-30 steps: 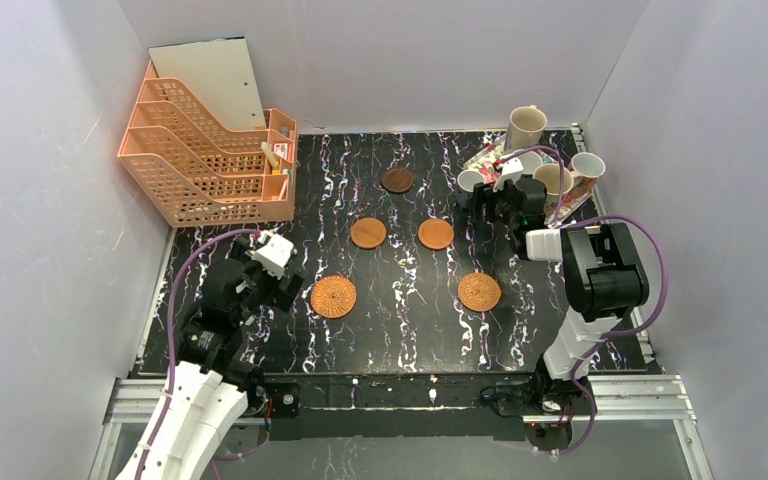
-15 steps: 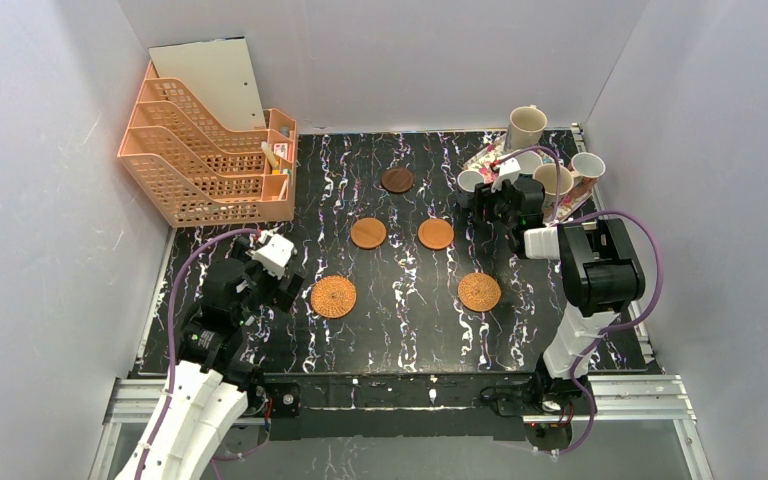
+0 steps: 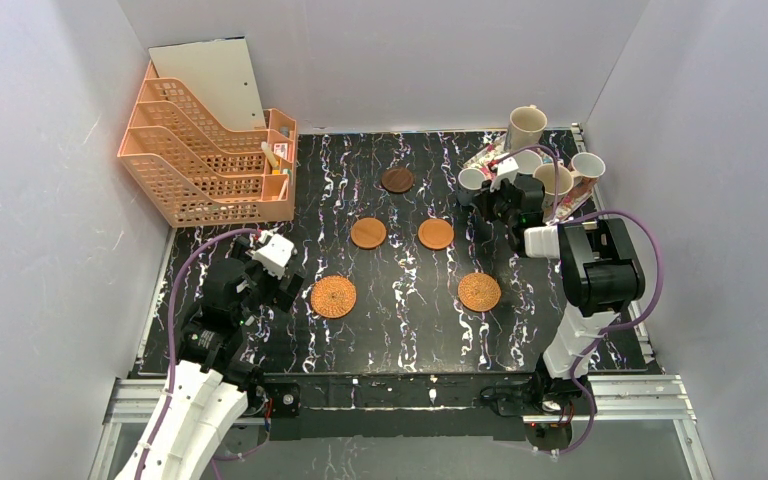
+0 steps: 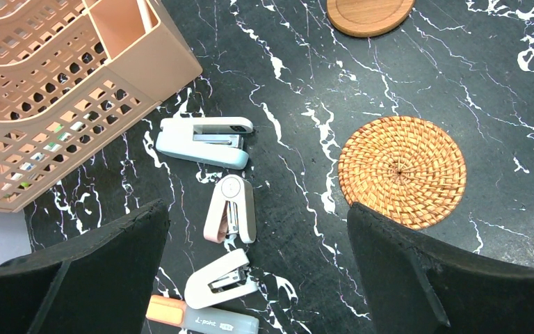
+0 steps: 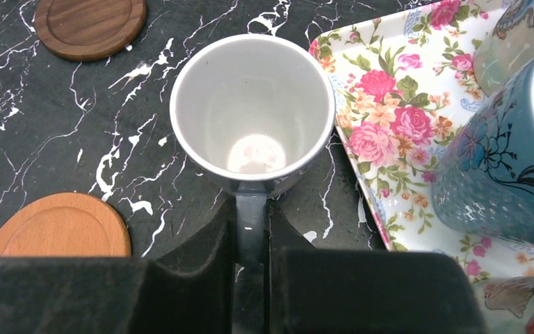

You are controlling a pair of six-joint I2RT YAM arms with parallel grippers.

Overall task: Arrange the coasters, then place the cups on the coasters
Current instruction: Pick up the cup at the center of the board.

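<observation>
The only writing I can read is "point" on a grey-and-orange pen at the bottom edge of the left wrist view; nothing else carries a legible label.

That same view gives me what the overhead camera hides behind the arm: a pale blue stapler, a pink stapler and a white stapler lying beside the peach mesh file rack. My left gripper hangs above them with its fingers wide apart, a woven orange-tan wicker coaster just to the side.

On the right wrist camera, my right gripper is clamped on the handle of a small blue mug with a white inside. That mug stands upright on the table, just beside the rectangular floral tray, to the right of a dark brown wooden coaster and a mid-brown wooden coaster. A second blue mug with painted branches stands on the tray.

From above I see all five discs spread across the black, white-veined tabletop, a large beige mug at the far edge, and pale grey walls on three sides.
</observation>
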